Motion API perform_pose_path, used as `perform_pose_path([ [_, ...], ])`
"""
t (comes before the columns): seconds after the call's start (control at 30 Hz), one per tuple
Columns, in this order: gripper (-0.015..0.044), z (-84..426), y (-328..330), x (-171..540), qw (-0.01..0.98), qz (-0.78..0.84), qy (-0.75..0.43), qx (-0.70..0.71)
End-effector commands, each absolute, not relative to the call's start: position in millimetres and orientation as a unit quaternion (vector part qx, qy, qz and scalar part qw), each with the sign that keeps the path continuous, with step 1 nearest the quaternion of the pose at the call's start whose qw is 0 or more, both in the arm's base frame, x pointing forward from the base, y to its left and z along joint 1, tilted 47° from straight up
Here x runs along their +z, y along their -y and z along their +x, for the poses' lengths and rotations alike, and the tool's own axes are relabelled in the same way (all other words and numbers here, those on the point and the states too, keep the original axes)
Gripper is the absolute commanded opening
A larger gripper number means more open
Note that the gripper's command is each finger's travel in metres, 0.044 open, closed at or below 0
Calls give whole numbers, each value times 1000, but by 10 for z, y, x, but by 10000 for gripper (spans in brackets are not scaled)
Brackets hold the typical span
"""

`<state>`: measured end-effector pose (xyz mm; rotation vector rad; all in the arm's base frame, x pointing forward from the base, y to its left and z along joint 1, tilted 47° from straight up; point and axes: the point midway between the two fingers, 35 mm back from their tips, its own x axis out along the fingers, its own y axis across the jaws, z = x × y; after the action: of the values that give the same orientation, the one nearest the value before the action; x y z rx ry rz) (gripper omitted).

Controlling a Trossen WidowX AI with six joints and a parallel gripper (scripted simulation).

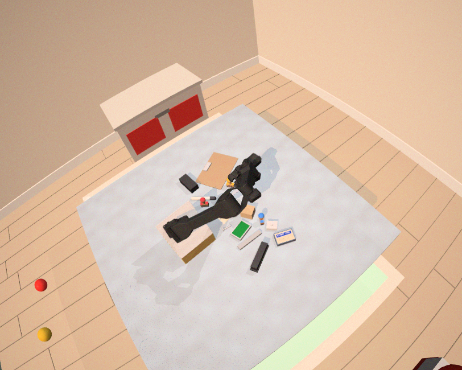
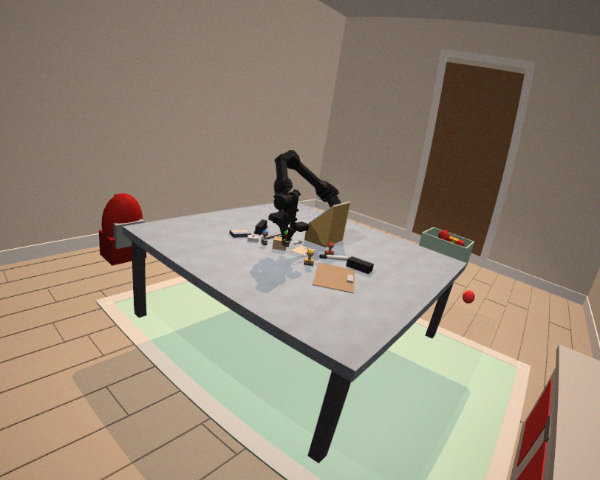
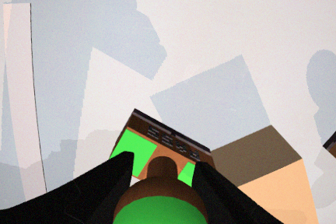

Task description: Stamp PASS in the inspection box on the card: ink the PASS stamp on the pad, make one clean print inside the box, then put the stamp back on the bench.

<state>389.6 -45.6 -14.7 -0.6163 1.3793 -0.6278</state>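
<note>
Jaws pinched green-topped stamp (image 2: 286, 237) (image 3: 161, 209), wrist view's bottom centre. Likely inking step; next needed carry toward green pad (image 1: 240, 230), top view's centre.

stamp (image 2: 286, 237) (image 3: 161, 190): smooth brown like wood, green parts plain
bench (image 1: 302, 222) (image 2: 310, 309): matt, mottled grey like stone
floor (image 1: 75, 238) (image 2: 46, 330): wood-look planks
cabinet doors (image 1: 145, 136): smooth, matt red

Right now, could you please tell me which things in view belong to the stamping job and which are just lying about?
For the job:
- green-knobbed wooden stamp
- rectangular green ink pad
- cream paper card

Apparently lying about:
- red-knobbed stamp
- blue-knobbed stamp
- flat brown clipboard
- tan rectangular block
</note>
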Motion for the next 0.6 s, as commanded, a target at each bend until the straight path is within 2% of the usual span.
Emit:
perform_pose_path([
  [0.0, 0, 3911, 429, -116, 686, -273, -612, -282],
  [0.57, 0, 3901, 369, -58, 686, -274, -612, -283],
])
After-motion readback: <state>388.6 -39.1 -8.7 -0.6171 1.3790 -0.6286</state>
